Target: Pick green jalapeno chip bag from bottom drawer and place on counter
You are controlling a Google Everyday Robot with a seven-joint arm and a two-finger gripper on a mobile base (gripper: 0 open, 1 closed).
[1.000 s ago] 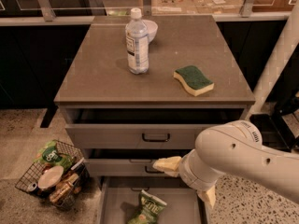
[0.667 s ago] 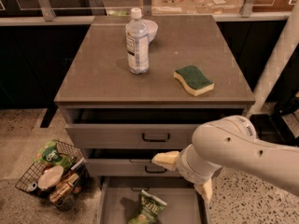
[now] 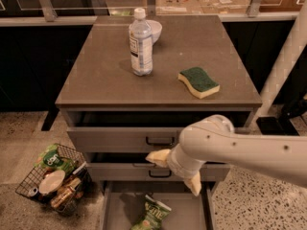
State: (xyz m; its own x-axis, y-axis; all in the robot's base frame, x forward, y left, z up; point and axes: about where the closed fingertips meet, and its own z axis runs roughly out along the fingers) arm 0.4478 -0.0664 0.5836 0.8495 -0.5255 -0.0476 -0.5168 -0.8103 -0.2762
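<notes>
**Bag in the open bottom drawer, gripper hanging above it**

The bottom drawer (image 3: 108, 206) is pulled out at 6 o'clock of the view. The bag (image 3: 152, 217) lies near the middle of its grey floor, with open floor on both sides, and the view's lower edge cuts off part of it.

The gripper (image 3: 172, 175) hangs in front of the middle drawer (image 3: 120, 170), above the bag and apart from it. Its jaws are spread wide, one pointing to 9 o'clock and the other to 5 o'clock, with nothing between them. The arm comes in from 3 o'clock.

On the counter (image 3: 100, 83), a bottle (image 3: 141, 42) stands at 11 o'clock with a bowl (image 3: 155, 28) just behind it. A sponge (image 3: 198, 82) lies at 4 o'clock, near the right edge. Open surface runs along the front-left edge, toward 7 o'clock.

A basket (image 3: 33, 186) on the floor at 8 o'clock holds mixed packets.
</notes>
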